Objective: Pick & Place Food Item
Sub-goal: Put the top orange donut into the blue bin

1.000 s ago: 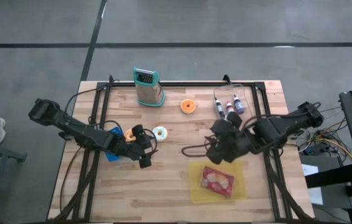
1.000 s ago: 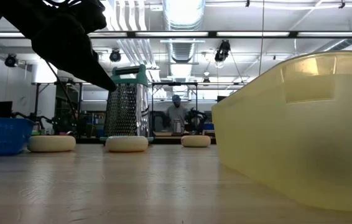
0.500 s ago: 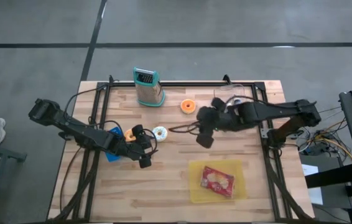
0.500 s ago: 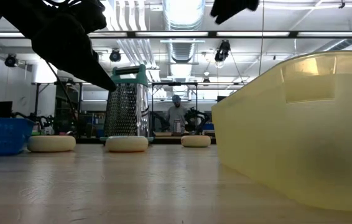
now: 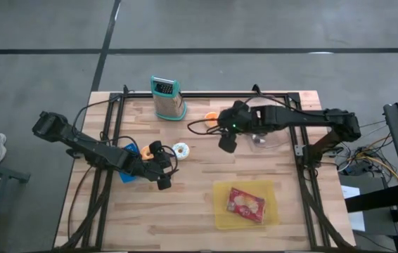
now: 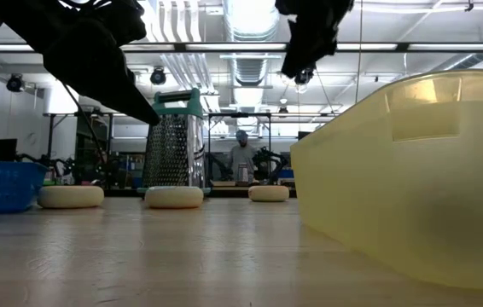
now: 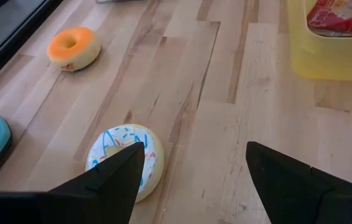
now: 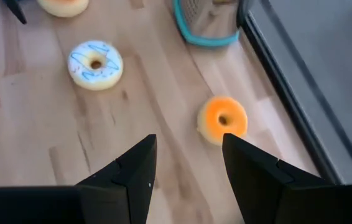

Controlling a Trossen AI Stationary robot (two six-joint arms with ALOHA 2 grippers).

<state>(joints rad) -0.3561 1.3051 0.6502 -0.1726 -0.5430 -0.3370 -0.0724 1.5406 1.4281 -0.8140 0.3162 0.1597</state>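
Observation:
An orange donut lies on the table near the far edge; it also shows in the right wrist view. A white donut with blue icing lies mid-table. A second orange donut lies beside a blue basket. My right gripper is open and empty, in the air just right of the far orange donut. My left gripper is open and empty, close to the near side of the white donut.
A yellow bin holding a red packet stands at the near right. A teal-trimmed grater stands at the far edge. Cables trail behind both arms. The bin's wall fills the right of the low view.
My right gripper has gone from beside the yellow bin toward the table's far edge and left, toward the far orange donut, and has come into the low view from above. It stays open and empty.

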